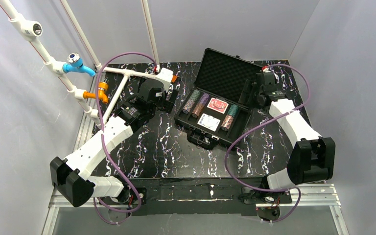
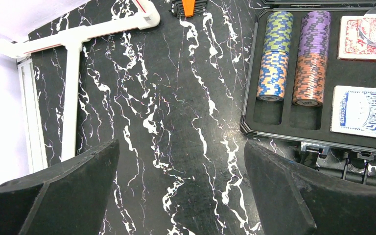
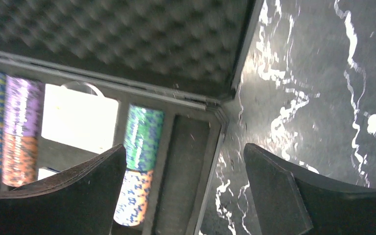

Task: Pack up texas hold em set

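Currently briefcase (image 1: 225, 73) open, chips (image 1: 196, 102) inside; left end effector (image 2: 181, 147) apart; right end effector (image 3: 183, 149) apart.

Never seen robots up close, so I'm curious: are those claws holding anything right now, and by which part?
Nothing is held: the left gripper and the right gripper are both open and empty.

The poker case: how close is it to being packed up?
Nearly there: chip stacks, the red deck and the blue deck already sit in the case. The left end effector and right end effector are open and empty, the right one beside the lid. The lid is up, so closing it remains.
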You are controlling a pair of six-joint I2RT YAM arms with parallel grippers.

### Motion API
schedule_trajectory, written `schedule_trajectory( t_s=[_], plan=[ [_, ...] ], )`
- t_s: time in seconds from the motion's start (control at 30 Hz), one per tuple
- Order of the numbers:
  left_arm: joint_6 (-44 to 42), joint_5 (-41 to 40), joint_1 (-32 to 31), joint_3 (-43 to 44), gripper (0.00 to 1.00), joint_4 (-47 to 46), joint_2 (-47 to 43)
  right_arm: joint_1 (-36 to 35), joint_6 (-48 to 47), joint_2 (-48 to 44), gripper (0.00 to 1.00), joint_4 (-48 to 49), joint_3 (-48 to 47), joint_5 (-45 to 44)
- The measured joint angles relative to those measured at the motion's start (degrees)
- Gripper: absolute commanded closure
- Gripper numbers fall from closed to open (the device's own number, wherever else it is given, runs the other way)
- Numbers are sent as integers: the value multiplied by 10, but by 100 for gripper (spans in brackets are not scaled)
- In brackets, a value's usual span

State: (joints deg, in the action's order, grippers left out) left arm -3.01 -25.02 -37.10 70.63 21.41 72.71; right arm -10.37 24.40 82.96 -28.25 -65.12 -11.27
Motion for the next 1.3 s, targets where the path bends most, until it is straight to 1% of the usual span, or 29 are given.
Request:
schedule_trajectory(
  t_s=[0.1,0.27,0.3,0.47,0.57,0.73,0.77,0.83,1.03,1.17,1.3],
  plan=[
    [0,-2,-1,0,2,0,-2,7,-11,0,2,10,-35,-1],
    [0,-6,-1,0,2,0,-4,33,-17,11,3,15,-122,-1],
    [0,-7,-1,0,2,0,-4,52,-16,30,4,25,-179,1],
    [0,-7,-1,0,2,0,-4,104,-5,109,6,40,-308,24],
    [0,-7,-1,0,2,0,-4,127,2,157,10,49,-345,34],
    [0,-8,-2,0,2,0,-4,146,9,221,11,55,-366,35],
    [0,-7,-2,0,2,0,-4,147,8,231,15,60,-367,35],
    [0,-8,-2,0,2,0,-4,146,7,235,20,87,-351,36],
    [0,-7,-2,0,2,0,-4,142,8,212,20,175,-275,40],
    [0,-7,-2,0,2,0,-4,141,10,169,22,245,-183,50],
    [0,-7,-2,0,2,0,-3,141,29,95,27,341,-64,64]
  ],
)
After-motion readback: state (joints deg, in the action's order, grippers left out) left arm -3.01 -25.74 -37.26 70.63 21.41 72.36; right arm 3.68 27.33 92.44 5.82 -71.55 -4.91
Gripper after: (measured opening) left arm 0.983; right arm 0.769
